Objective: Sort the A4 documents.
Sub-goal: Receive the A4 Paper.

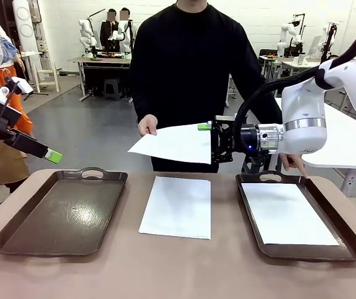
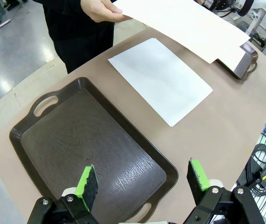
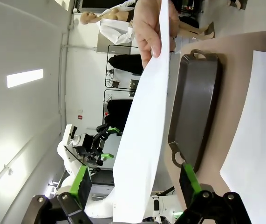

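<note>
**Right hand straddling an offered sheet**

The person's hand [image 1: 147, 126] is holding the offered sheet [image 1: 176, 143] in the air by its 9 o'clock corner. This sheet is hanging at 12 o'clock from the middle sheet [image 1: 176, 207], which is lying on the worktop [image 1: 178, 274] between the trays. The right hand [image 1: 207, 143] is standing wide, its pads straddling the offered sheet's 3 o'clock edge without pinching it. The left hand [image 2: 144, 183] is hanging wide and empty over the bare left tray [image 1: 15, 215] at 9 o'clock. A third sheet [image 1: 287, 215] is lying in the right tray [image 1: 247, 205] at 3 o'clock.

The paper is looking light, floppy and easily creased. I am judging a gentle pinch well inside the edge, opposite the person's grip, as safest. All sheets are showing blank, and no brand or writing is readable.
</note>
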Tool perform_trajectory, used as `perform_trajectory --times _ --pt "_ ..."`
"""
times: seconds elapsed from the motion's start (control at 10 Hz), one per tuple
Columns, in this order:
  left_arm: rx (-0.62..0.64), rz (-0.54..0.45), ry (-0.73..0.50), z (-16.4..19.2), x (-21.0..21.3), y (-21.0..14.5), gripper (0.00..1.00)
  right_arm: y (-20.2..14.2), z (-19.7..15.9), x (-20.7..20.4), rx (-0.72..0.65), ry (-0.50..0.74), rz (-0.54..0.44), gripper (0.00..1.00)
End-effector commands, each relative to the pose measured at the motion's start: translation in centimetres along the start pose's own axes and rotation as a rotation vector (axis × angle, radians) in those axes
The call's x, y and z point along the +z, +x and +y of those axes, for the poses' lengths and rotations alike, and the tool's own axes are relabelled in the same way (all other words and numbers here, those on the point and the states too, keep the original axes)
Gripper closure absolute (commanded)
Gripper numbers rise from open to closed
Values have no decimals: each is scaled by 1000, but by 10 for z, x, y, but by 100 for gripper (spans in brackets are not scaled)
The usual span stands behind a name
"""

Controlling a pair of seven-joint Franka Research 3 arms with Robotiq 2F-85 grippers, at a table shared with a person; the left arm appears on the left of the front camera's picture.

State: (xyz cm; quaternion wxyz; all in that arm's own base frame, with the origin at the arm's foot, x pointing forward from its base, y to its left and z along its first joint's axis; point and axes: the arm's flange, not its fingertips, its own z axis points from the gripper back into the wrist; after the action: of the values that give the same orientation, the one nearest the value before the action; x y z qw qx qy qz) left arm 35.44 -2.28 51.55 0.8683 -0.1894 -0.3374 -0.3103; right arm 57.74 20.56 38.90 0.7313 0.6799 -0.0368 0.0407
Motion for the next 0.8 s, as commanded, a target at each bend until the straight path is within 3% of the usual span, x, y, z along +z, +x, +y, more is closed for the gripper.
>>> perform_trajectory --times 0.0,0.1,0.2,0.3,0.4,0.5,0.6,0.7 --pt "-6 -8 -14 3 0 -2 0 -8 1 0 -29 -4 -1 0" --pt "-6 -8 -14 3 0 -2 0 -9 2 0 -2 -11 1 0" --pt "-6 -8 -14 3 0 -2 0 -9 2 1 24 -15 7 15" --pt "-6 -8 -14 3 0 -2 0 -9 2 1 25 -10 10 18" --pt "-6 -8 -14 3 0 -2 0 -8 2 2 18 -6 9 33" --pt "-6 -8 -14 3 0 -2 0 -8 2 3 12 -3 10 36" --pt "-6 -8 -14 3 0 -2 0 -8 2 3 7 -4 11 51" --pt "-6 -8 -14 3 0 -2 0 -8 1 3 7 -7 11 54"
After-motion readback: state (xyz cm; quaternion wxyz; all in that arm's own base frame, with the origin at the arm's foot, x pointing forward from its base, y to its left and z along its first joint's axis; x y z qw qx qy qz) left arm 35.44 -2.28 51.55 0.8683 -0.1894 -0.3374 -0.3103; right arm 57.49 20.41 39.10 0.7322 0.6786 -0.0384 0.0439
